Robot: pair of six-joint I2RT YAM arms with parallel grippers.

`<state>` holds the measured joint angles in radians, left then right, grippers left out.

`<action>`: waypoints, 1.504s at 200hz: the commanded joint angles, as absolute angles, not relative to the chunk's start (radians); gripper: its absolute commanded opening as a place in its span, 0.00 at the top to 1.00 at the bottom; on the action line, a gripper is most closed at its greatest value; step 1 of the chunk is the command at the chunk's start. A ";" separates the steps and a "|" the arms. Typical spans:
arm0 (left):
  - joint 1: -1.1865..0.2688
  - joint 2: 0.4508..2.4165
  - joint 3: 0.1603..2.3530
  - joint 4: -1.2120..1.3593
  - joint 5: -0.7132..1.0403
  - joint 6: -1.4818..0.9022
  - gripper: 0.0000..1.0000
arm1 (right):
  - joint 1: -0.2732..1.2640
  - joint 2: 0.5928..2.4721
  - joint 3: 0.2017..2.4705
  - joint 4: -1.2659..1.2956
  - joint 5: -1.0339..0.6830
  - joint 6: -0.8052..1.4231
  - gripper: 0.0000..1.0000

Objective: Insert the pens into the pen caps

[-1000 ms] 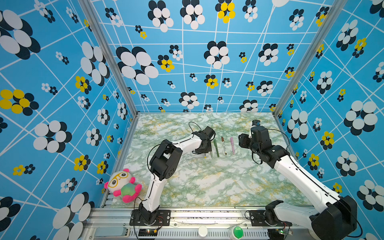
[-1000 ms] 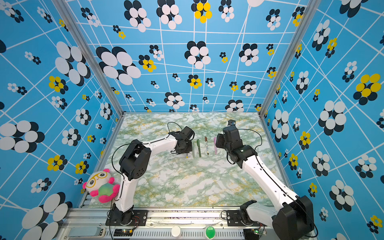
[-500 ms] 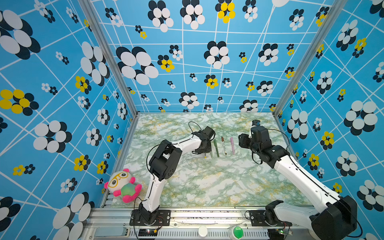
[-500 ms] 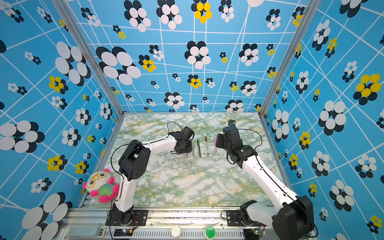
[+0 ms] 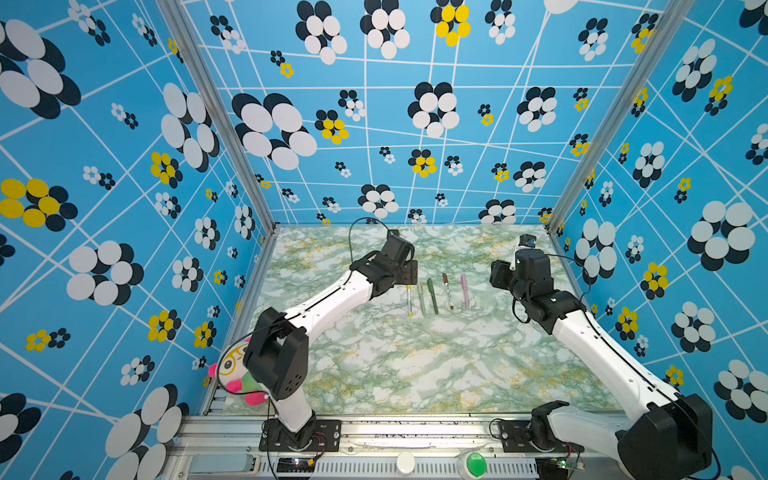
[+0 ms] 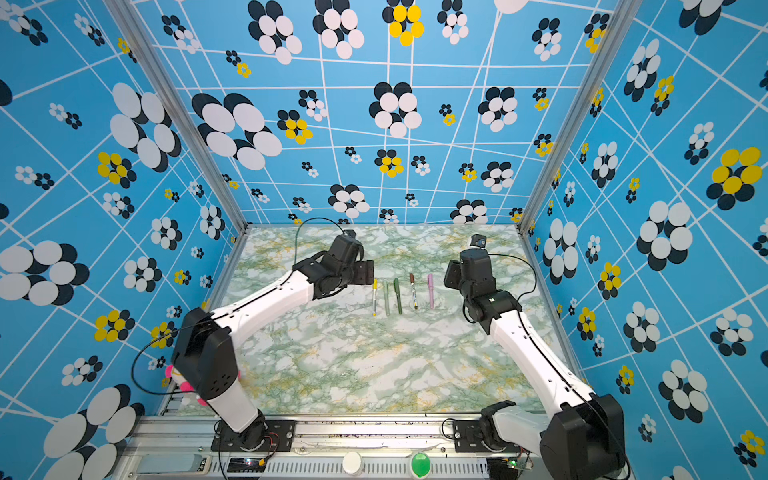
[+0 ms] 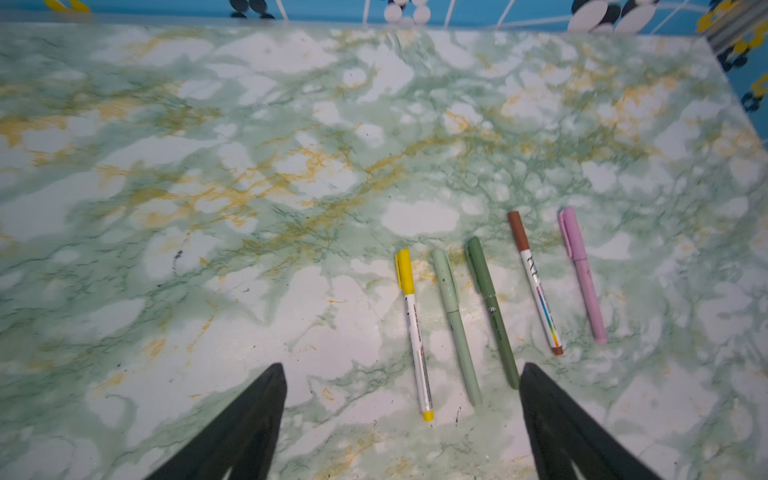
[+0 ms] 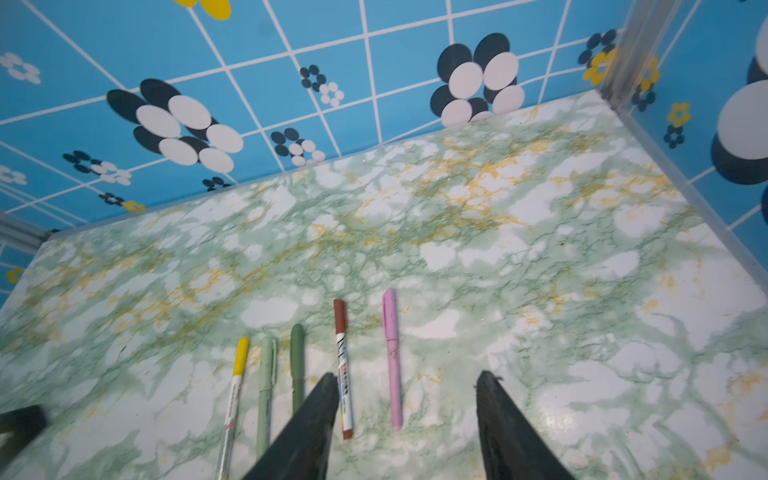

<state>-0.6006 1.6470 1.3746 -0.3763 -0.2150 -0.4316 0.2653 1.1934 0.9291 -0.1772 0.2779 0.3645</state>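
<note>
Five pens lie side by side on the marbled table, and each has its pen cap on its far end. From left to right they are the yellow-capped white pen (image 5: 409, 300) (image 7: 417, 340), the pale green pen (image 5: 422, 299) (image 7: 457, 328), the dark green pen (image 5: 432, 296) (image 7: 492, 311), the brown-capped white pen (image 5: 447, 291) (image 8: 343, 365) and the pink pen (image 5: 464, 291) (image 8: 392, 357). My left gripper (image 5: 409, 272) (image 7: 402, 369) hangs open above the yellow pen's end and holds nothing. My right gripper (image 5: 498, 274) (image 8: 407, 375) stands open above the table, right of the row. Below it the pink pen lies untouched.
A pink and green plush toy (image 5: 232, 374) sits at the table's front left corner, partly behind my left arm's elbow. Blue patterned walls close in the left, back and right sides. A metal rail (image 5: 374, 428) with the arm bases runs along the front edge.
My left gripper's jaws have gone from shut to wide open. The pens lie where they were, and the right arm has moved a little to the right.
</note>
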 commanded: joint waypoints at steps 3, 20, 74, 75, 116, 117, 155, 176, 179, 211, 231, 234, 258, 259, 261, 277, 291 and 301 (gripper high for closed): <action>-0.484 1.537 1.285 -0.281 -0.259 -0.334 0.05 | 0.216 1.197 0.877 -0.019 0.352 0.316 0.44; -0.392 1.450 1.189 -0.230 -0.260 -0.316 0.04 | 0.188 1.235 0.842 0.052 0.374 0.246 0.44; -0.127 1.222 0.772 0.032 -0.322 -0.287 0.00 | 0.043 1.348 0.757 0.191 0.439 0.221 0.29; -0.123 1.220 0.765 0.036 -0.322 -0.288 0.00 | 0.042 1.349 0.756 0.194 0.442 0.219 0.29; -0.048 1.188 0.580 0.186 -0.326 -0.314 0.01 | 0.020 1.386 0.736 0.190 0.659 0.217 0.13; -0.048 1.188 0.578 0.190 -0.327 -0.312 0.01 | 0.020 1.386 0.735 0.190 0.659 0.217 0.12; -0.042 1.212 0.546 0.246 -0.348 -0.298 0.01 | 0.008 1.416 0.712 0.150 0.682 0.215 0.01; -0.043 1.218 0.544 0.244 -0.349 -0.263 0.01 | 0.005 1.435 0.667 0.198 0.612 0.199 0.01; -0.043 1.219 0.539 0.246 -0.353 -0.259 0.01 | 0.005 1.439 0.660 0.208 0.598 0.199 0.01; -0.052 1.234 0.470 0.363 -0.378 -0.215 0.01 | 0.003 1.482 0.633 0.280 0.513 0.187 0.01; -0.064 1.280 0.425 0.513 -0.358 -0.170 0.01 | 0.002 1.470 0.577 0.445 0.426 0.169 0.01; -0.064 1.288 0.418 0.540 -0.352 -0.164 0.01 | 0.002 1.467 0.562 0.475 0.413 0.164 0.01; -0.070 1.347 0.398 0.666 -0.295 -0.095 0.01 | 0.003 1.471 0.453 0.712 0.336 0.118 0.01; -0.071 1.348 0.399 0.665 -0.292 -0.091 0.01 | 0.002 1.471 0.451 0.716 0.330 0.115 0.01; -0.072 1.350 0.398 0.667 -0.285 -0.085 0.01 | 0.003 1.470 0.447 0.722 0.320 0.113 0.01; -0.074 1.370 0.384 0.737 -0.220 -0.030 0.01 | 0.002 1.477 0.442 0.732 0.269 0.095 0.01; -0.073 1.427 0.322 0.910 -0.154 0.008 0.01 | 0.002 1.509 0.428 0.801 0.207 0.071 0.01; -0.074 1.467 0.326 0.945 -0.114 0.024 0.01 | 0.003 1.520 0.408 0.843 0.191 0.069 0.01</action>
<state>-0.0662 1.3907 0.3687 0.7238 -0.2401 -0.0700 0.0078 1.4895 0.4377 0.6537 0.3016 0.1127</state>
